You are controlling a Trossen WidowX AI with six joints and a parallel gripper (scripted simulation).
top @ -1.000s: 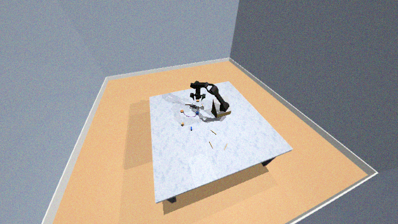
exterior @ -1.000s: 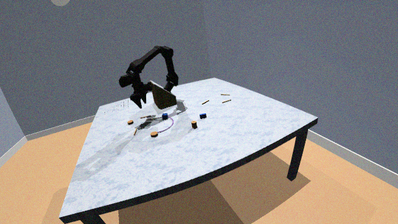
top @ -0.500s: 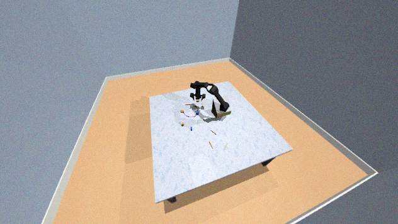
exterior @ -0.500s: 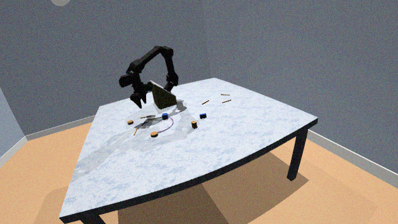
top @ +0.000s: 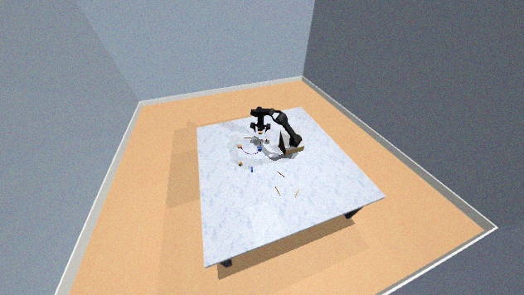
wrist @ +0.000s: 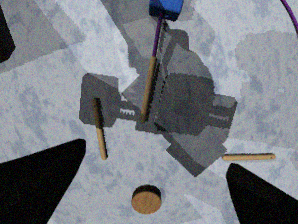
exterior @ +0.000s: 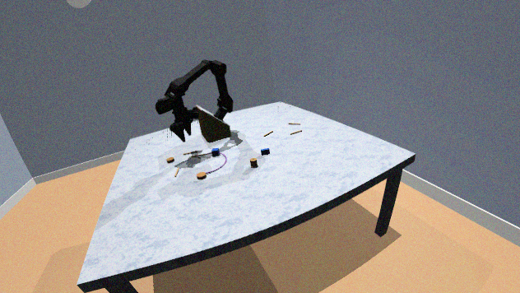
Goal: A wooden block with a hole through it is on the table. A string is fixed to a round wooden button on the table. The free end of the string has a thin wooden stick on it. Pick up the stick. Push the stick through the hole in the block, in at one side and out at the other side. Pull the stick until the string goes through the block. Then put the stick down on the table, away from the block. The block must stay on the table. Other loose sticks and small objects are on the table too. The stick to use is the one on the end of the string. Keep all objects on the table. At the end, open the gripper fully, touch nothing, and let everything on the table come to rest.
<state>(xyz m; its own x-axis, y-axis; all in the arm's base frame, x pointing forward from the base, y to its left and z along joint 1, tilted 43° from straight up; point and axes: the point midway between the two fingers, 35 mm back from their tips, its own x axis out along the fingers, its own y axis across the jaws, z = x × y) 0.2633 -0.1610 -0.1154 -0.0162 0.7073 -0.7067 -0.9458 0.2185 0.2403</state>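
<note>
From the top, the gripper (top: 260, 131) (exterior: 187, 137) (wrist: 158, 159) stands wide and empty above the table (top: 232, 224) (exterior: 288, 197) (wrist: 37, 107), toward its far edge; the blue block (top: 259, 148) (exterior: 215, 152) (wrist: 166, 8) sits nearer the far-left corner than the near-right. In the exterior view, purple string (exterior: 225, 161) (wrist: 157, 37) curves from the round button (top: 239, 146) (exterior: 201, 175) to the block. In the wrist view, string links the block's other side to the stick (wrist: 148, 90), lying below the spread fingertips, apart from the block.
</note>
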